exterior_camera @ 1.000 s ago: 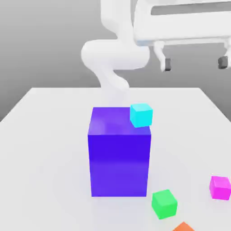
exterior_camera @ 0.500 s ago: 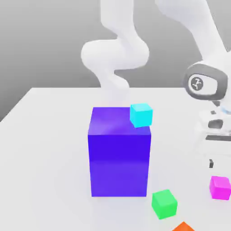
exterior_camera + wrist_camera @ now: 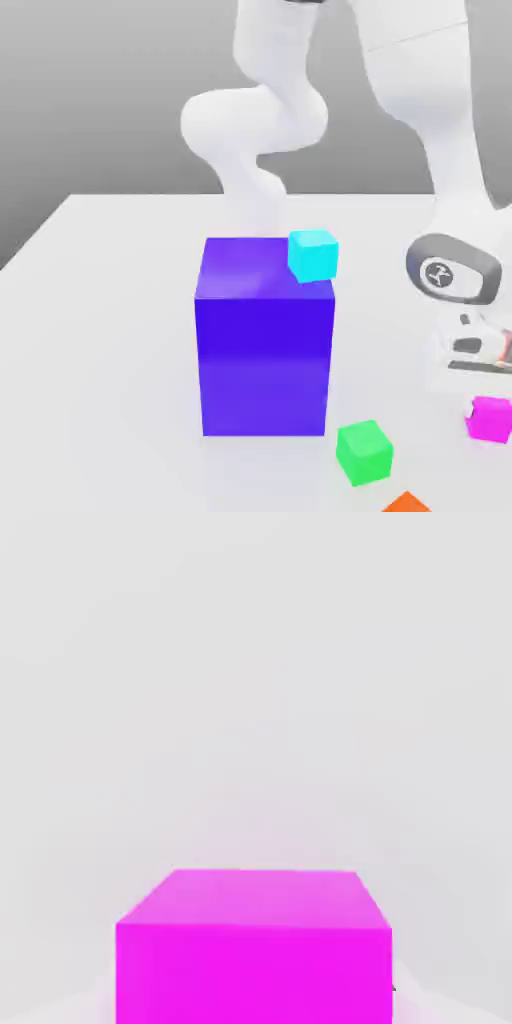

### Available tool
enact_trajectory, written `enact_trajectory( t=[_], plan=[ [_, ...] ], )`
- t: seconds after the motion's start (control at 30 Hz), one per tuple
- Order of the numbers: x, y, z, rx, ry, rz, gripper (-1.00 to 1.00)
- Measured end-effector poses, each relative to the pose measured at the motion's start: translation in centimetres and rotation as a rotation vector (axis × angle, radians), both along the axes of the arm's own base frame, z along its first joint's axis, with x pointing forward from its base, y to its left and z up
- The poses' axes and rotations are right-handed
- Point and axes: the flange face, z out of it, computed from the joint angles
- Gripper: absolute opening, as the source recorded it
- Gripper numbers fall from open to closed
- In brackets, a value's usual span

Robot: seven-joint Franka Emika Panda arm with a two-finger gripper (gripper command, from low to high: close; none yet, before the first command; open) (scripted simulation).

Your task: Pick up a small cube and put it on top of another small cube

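Arm (image 3: 440,130): white, reaching down at the exterior view's right, the hand low over the surface (image 3: 100,330).
Gripper (image 3: 490,385): directly above the small cube (image 3: 490,418), partly cut off by the exterior view's right edge.
Jaws: it cannot be told from the views whether they are open or clamp the small cube.
Small cube: bright magenta, resting on the surface near the exterior view's right edge, just under the hand. In the hand view it appears large and close (image 3: 255,947), its top face and one side face visible against the pale surface.
Blue-violet block (image 3: 265,340): large, upright at the centre of the surface, well apart from the small cube.
Cyan cube (image 3: 313,255): by the block's top corner on the exterior view's right.
Green cube (image 3: 364,452): on the surface in front of the block, near the small cube but not touching it.
Orange object (image 3: 407,503): at the exterior view's lower edge, only a corner visible.
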Motion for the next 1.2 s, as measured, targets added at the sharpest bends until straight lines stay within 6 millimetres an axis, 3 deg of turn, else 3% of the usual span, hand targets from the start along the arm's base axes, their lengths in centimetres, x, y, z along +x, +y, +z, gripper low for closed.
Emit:
enact_trajectory(
  t=[0.1, 0.53, 0.87, 1.2],
  plan=[
    [1.1, -0.3, 2.4, -0.014, 0.011, 0.005, -1.00],
    [6.2, -5.8, -0.2, -0.135, 0.115, -0.248, -1.00],
    [9.7, -9.6, 0.7, -0.185, 0.127, -0.447, -1.00],
    [9.1, -13.2, 3.2, -0.169, 0.067, -0.823, -1.00]
  ],
)
